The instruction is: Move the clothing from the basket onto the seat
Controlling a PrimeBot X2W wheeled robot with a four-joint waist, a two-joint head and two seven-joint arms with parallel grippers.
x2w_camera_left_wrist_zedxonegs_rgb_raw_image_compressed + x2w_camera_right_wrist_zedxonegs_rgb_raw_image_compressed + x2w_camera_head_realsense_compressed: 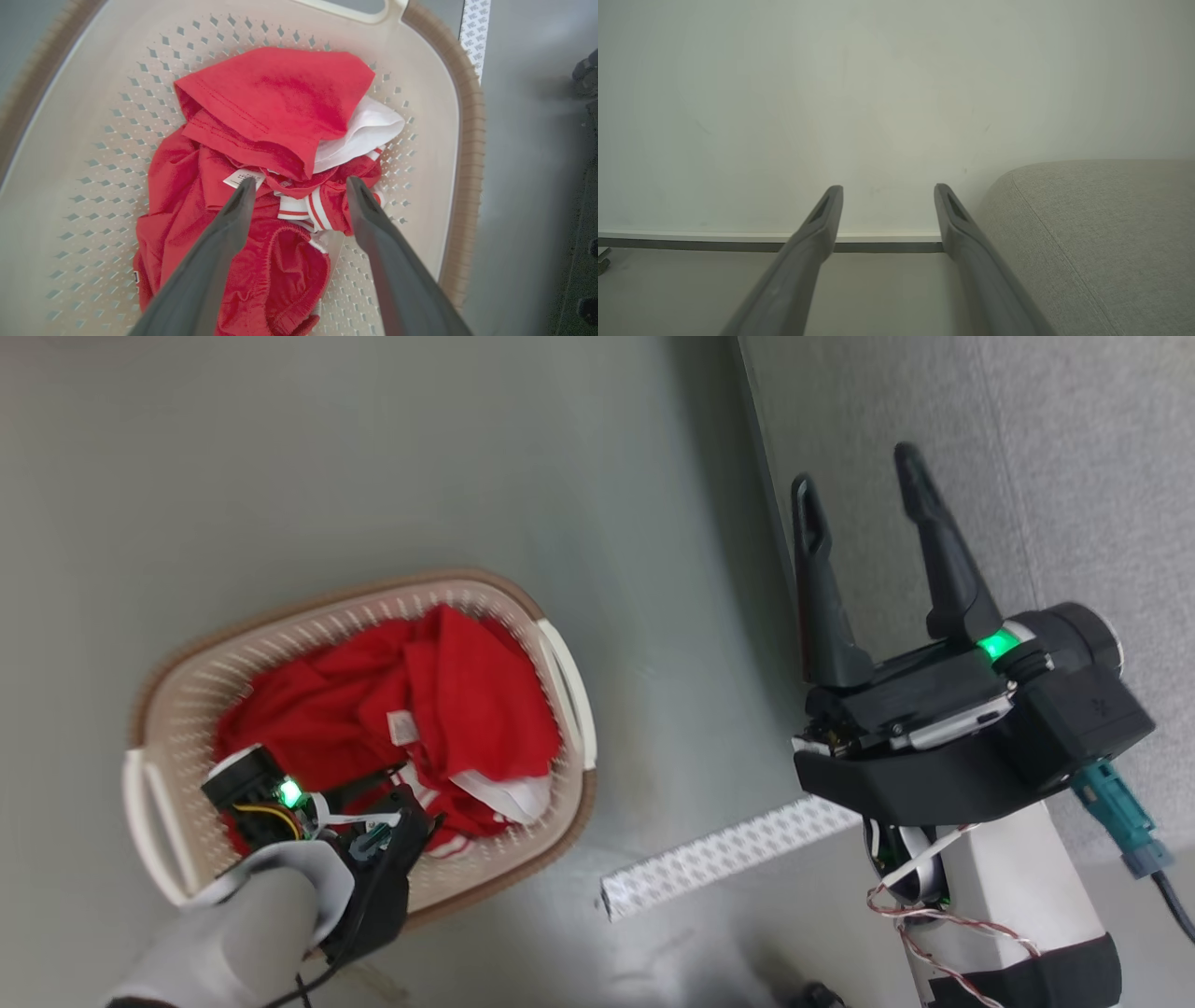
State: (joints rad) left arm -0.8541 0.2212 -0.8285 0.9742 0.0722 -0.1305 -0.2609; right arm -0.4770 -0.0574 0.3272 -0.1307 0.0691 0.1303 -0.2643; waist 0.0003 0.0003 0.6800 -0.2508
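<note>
The clothing [275, 102] is lying heaped in the basket [444, 140], right under your left pincer [301, 182], which is hanging spread wide near the fabric, grasping nothing. Your right pincer [854, 467] is idling released beside the seat [1087, 224]. You're looking at a task barely begun: every visible garment is awaiting transfer.

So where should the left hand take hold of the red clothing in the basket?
Probably the bunched striped cuff of the clothing, lying inside the open left hand. Come straight down from above: the basket walls close off every side.
</note>
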